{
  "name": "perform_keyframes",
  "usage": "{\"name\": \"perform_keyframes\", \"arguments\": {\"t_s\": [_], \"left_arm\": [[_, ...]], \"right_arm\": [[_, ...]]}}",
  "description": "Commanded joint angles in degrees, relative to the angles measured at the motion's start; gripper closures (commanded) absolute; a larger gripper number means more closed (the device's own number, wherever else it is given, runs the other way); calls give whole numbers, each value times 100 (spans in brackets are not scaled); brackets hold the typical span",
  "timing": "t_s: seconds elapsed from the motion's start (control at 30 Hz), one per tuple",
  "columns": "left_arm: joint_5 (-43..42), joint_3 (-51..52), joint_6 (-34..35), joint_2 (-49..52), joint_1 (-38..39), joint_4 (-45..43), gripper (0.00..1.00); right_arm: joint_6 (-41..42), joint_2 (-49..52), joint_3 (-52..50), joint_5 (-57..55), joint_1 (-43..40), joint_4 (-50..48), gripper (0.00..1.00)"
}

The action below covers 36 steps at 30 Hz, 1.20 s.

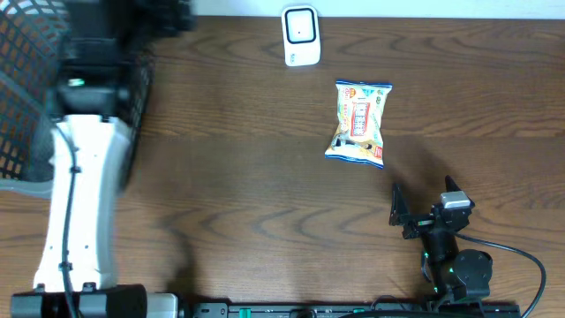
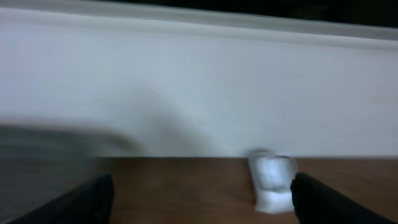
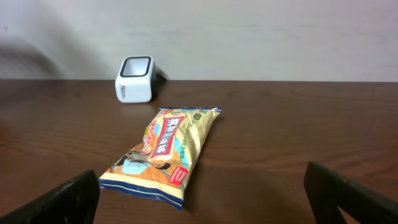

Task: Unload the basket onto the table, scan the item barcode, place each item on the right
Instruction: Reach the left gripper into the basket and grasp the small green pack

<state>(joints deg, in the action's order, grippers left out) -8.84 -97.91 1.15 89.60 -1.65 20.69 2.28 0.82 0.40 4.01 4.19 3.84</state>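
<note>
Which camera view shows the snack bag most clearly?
The right wrist view: the snack bag lies close and sharp, its printed face visible. The overhead view shows it small, from above. The left wrist view misses it.

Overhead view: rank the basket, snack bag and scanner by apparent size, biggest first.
1. basket: largest, even though the frame edge cuts it off.
2. snack bag: mid-sized.
3. scanner: smallest, clearly smaller than the bag.
All three sit at table level, so nearness to the camera hardly skews this.
</note>
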Motion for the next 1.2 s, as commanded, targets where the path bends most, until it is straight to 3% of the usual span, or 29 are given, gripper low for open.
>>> {"name": "perform_keyframes", "arguments": {"t_s": [0.0,0.37,0.47,0.7,0.8,1.0,1.17], "left_arm": [[852,-68,-341,46,-691,72,7],[1150,-61,-472,380,-2369,1163,2],[1152,-57,42,675,-2621,1423,2],[2288,-57,1480,1364,-2723,2028,2],[2288,-57,1558,1644,-2699,2234,2],[2286,-57,2420,2190,-2688,2809,1],[2288,-57,2509,2741,-2601,2983,2]], "right_arm": [[-66,-33,-9,-44,-13,24,1],[-66,-33,-9,-44,-13,26,1],[-66,-33,-9,-44,-13,24,1],[-66,-33,-9,-46,-13,26,1],[-66,-33,-9,-44,-13,24,1],[-66,-33,-9,-44,-13,24,1],[-66,-33,-9,-44,-13,26,1]]}}
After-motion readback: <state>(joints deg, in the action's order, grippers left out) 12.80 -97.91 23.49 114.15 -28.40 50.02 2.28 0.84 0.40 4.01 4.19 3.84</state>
